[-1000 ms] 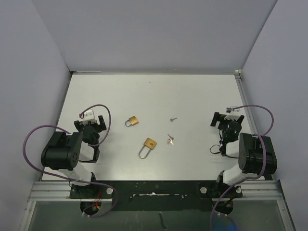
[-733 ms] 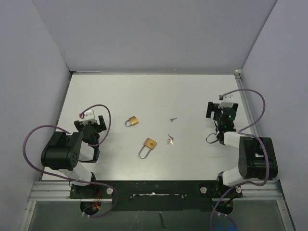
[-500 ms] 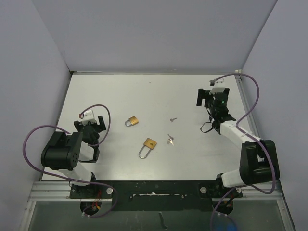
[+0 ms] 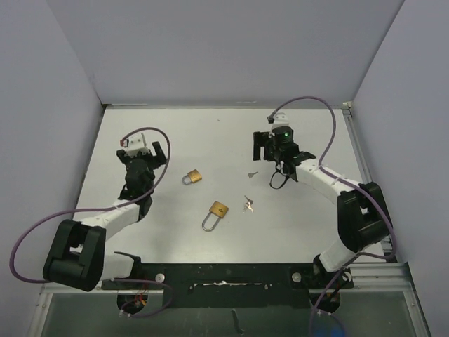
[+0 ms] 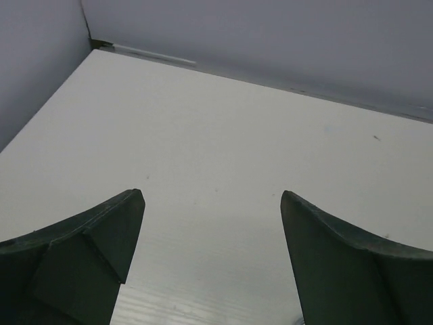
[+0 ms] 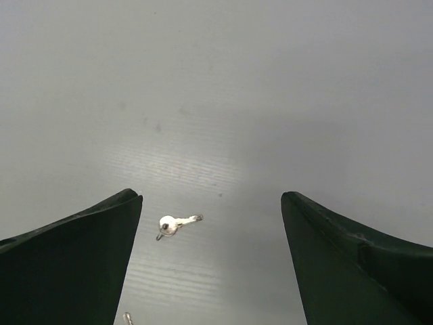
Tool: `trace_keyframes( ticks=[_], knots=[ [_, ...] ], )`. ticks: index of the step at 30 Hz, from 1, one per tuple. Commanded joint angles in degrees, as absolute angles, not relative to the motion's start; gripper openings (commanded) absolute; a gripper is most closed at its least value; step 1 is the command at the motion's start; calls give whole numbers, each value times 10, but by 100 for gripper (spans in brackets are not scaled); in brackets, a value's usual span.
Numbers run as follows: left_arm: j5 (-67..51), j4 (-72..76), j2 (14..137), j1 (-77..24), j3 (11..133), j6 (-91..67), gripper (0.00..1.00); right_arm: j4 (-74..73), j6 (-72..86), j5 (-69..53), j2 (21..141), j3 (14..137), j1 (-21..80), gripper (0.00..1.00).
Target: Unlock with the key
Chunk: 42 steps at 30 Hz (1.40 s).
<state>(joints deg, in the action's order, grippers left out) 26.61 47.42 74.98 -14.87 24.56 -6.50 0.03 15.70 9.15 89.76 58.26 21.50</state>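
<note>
Beyond the long-shackled brass padlock (image 4: 216, 213), to its right, the small silver key (image 6: 177, 223) lies untouched on the white table (image 4: 210, 133), close before the right gripper (image 6: 211, 203), whose jaws stand wide and empty. Left gripper (image 5: 211, 200) is likewise spread, holding nothing. All 3 steps seem left: grasp, insert, turn.

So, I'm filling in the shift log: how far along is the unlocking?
Done: nothing yet. The small padlock and the large padlock lie on the table, shackles apparently shut, no key in either. In hand: the right gripper, open, hovers over the small key; the left gripper is open and empty. Left: grasp the key, steady a padlock, insert, turn.
</note>
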Motion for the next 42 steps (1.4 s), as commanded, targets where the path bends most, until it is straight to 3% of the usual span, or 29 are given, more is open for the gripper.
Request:
trace_keyframes(
  ticks=[1, 4, 11, 19, 28, 42],
  knots=[
    [207, 299, 729, -156, 333, -220, 76, -62, 203, 102, 937, 646, 251, 85],
    [167, 266, 726, -170, 356, -255, 69, -85, 216, 102, 966, 669, 276, 76],
    [143, 255, 671, -197, 333, -280, 69, -126, 237, 108, 1018, 708, 315, 54],
    [138, 234, 645, -203, 314, -272, 68, -160, 266, 114, 1039, 711, 330, 50],
    [129, 239, 644, -205, 302, -277, 68, -160, 282, 124, 1044, 696, 334, 36],
    [128, 241, 636, -206, 289, -276, 68, -172, 296, 121, 1067, 699, 325, 31]
  ],
)
